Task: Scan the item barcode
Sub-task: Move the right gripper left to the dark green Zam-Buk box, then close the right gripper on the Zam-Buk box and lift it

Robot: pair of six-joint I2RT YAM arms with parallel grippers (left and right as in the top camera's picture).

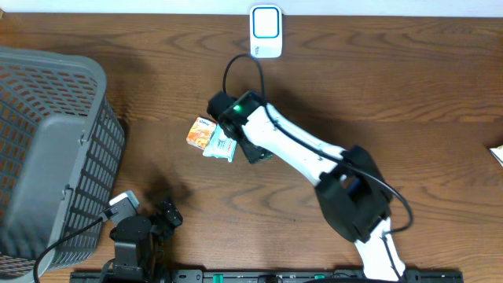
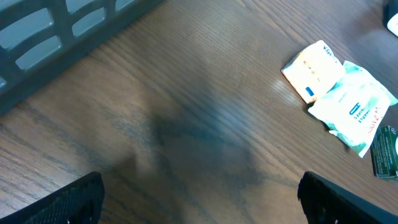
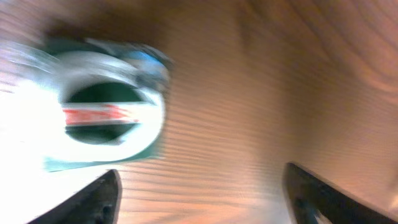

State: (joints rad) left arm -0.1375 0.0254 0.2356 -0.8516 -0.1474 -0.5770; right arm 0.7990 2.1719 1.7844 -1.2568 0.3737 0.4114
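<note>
Dark wood-grain table (image 1: 440, 94) (faint sheen); grey plastic mesh basket (image 1: 47, 141); crinkled glossy film packet (image 2: 351, 109).

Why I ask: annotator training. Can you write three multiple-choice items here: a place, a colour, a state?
1. The grey basket stands: A) on the left arm's side B) on the right arm's side C) in the middle.
2. The packet nearest the basket is mostly: A) purple B) orange C) black.
3. The left pincer is: A) shut on a packet B) shut on the basket C) open, empty.
1A, it fills the overhead view's left edge; 2B, its wrapper shows orange; 3C, its fingers stand wide apart, nothing between.
</note>
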